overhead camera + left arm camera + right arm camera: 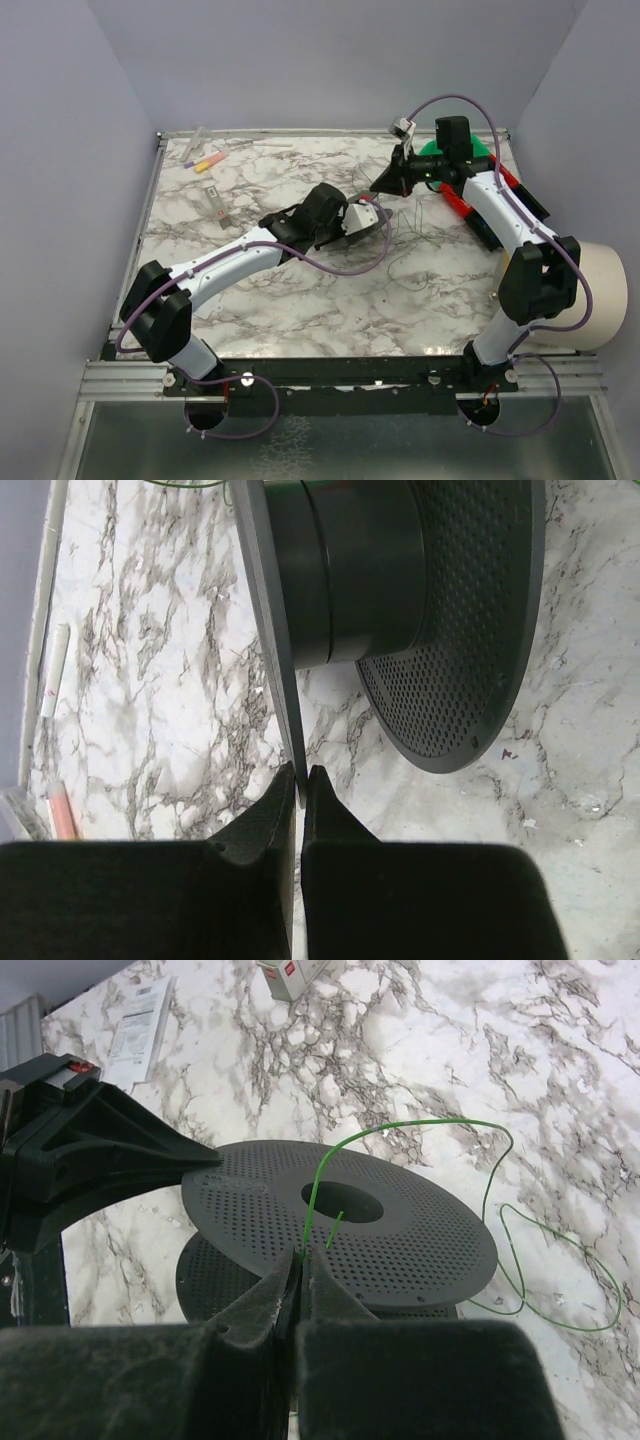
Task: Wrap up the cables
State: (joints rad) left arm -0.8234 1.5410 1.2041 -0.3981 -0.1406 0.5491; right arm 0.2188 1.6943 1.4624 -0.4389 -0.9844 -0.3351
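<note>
Mid-table, the left pincer (pixel 301 772) clamps the spool (pixel 360 570) by its flange rim. The right pincer (pixel 303 1258) pinches the green cable (pixel 420 1125), whose slack loops onto the table (pixel 560 1060). Winding looks barely begun; next, the cable needs leading round the core.

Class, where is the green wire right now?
Right wrist view: the green wire rises from the shut right hand, arcs over the black spool, then loops on the table beside it.
</note>
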